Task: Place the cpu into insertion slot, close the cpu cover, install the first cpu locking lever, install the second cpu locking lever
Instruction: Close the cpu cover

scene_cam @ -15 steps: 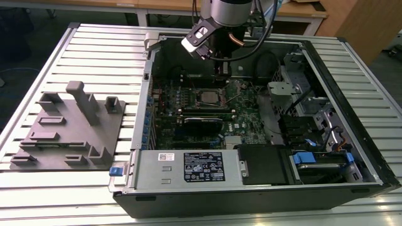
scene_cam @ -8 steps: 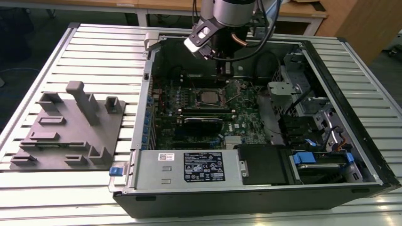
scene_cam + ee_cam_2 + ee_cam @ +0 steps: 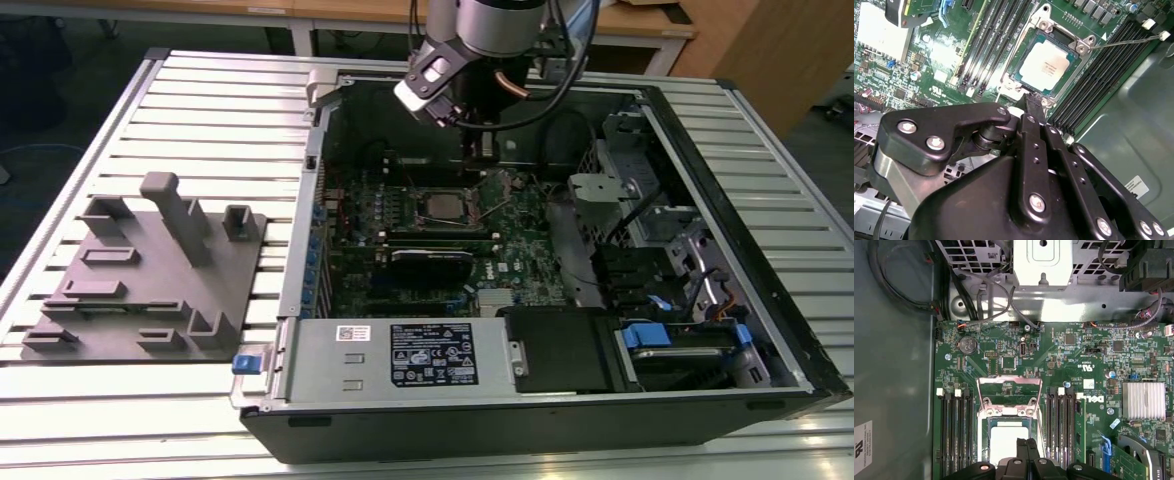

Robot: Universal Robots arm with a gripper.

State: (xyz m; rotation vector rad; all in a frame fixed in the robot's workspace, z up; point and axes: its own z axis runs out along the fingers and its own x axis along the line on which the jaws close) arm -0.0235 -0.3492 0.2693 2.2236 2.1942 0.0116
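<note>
Well, the computer case [image 3: 534,425] lies open on a ribbed metal table [image 3: 200,90]. A grey moulded block [image 3: 147,270] sits beside it toward the exterior view's left, and wooden benches [image 3: 627,25] run along the back of the room. The arm reaches down from above into the case, and its gripper [image 3: 477,150] hangs over the green board [image 3: 360,270], close to the socket [image 3: 1080,48]. The chip [image 3: 1048,64] is already seated there — dull silver top facing up, square within the metal rim. In the first wrist view the cover [image 3: 1010,380] stands raised off the socket, hinged up at one edge, with the board showing through its window. A thin wire lever [image 3: 1124,41] juts from one corner, angled away over the black memory slots [image 3: 1094,75]. The jaws are drawn narrow, tips together with nothing between them. In the second wrist view those tips sit right at the socket's edge — whether they touch it I cannot tell.
</note>
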